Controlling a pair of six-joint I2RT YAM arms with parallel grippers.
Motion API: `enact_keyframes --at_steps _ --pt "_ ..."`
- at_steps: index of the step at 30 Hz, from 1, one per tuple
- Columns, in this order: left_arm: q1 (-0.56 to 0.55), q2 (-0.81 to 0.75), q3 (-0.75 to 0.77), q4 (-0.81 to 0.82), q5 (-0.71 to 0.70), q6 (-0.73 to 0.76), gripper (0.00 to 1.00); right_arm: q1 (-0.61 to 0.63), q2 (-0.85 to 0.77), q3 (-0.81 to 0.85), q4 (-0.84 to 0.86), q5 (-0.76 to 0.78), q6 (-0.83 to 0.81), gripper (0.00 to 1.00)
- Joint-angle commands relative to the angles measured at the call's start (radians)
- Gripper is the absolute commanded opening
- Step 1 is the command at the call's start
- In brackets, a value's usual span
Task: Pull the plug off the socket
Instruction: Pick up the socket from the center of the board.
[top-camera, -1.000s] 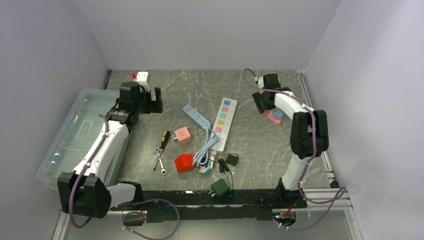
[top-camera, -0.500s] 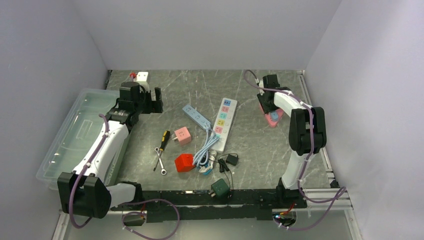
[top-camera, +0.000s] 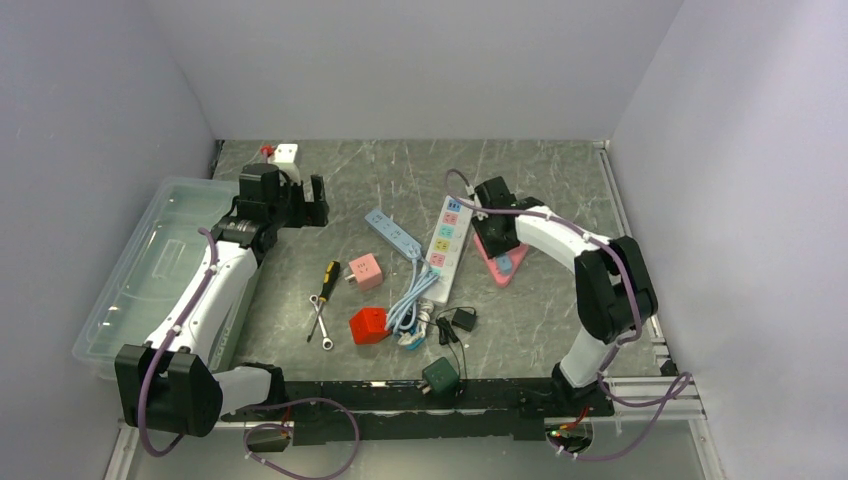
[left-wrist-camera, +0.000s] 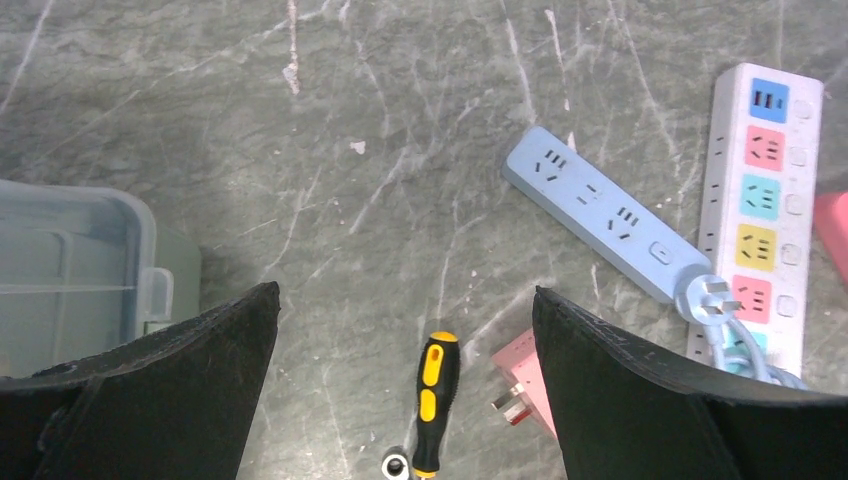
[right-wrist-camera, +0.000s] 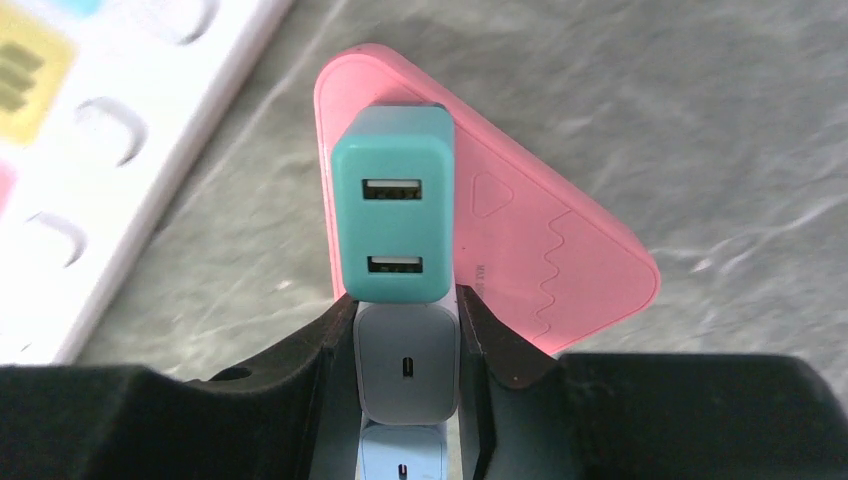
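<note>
- We found the right gripper (right-wrist-camera: 406, 305) clamped on a pale grey charger plug (right-wrist-camera: 407, 372), one finger against each side.
- That plug sat in the pink socket strip (right-wrist-camera: 545, 250), just beside a teal two-port USB adapter (right-wrist-camera: 392, 200).
- The strip was moving with the right gripper over the table (right-wrist-camera: 700, 100), near a white power strip (right-wrist-camera: 90, 130).
- The left gripper (left-wrist-camera: 405, 300) hung wide open over the table, beside a clear bin (left-wrist-camera: 70, 260).

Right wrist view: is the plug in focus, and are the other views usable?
Right wrist: teal plug and the grey plug between the fingers are sharp, white strip at the left soft. Left wrist: table crisp, its fingers plain black shapes. Top: even light, no hard shadows.
</note>
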Motion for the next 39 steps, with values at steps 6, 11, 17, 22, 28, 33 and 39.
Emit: enact_keyframes --at_steps 6,11,17,22,28,33,39 --pt "-0.047 0.031 0.017 0.093 0.291 -0.062 0.97 0.066 -0.241 -0.132 0.086 -0.099 0.200 0.19" --pt "-0.162 0.104 0.020 0.112 0.370 -0.067 0.95 0.091 -0.275 -0.176 0.121 -0.083 0.209 0.17" --pt "-0.228 0.166 0.004 0.210 0.572 -0.116 0.95 0.118 -0.372 -0.203 0.159 -0.092 0.237 0.17" --pt "-0.248 0.224 -0.003 0.309 0.773 -0.198 0.95 0.134 -0.478 -0.245 0.261 -0.198 0.287 0.17" --pt "-0.265 0.293 -0.005 0.408 0.910 -0.296 0.94 0.180 -0.519 -0.249 0.338 -0.257 0.303 0.16" --pt "-0.275 0.343 -0.031 0.531 0.981 -0.407 0.93 0.231 -0.511 -0.237 0.384 -0.274 0.305 0.16" --pt "-0.282 0.394 -0.015 0.492 0.962 -0.411 0.92 0.287 -0.483 -0.220 0.421 -0.283 0.301 0.16"
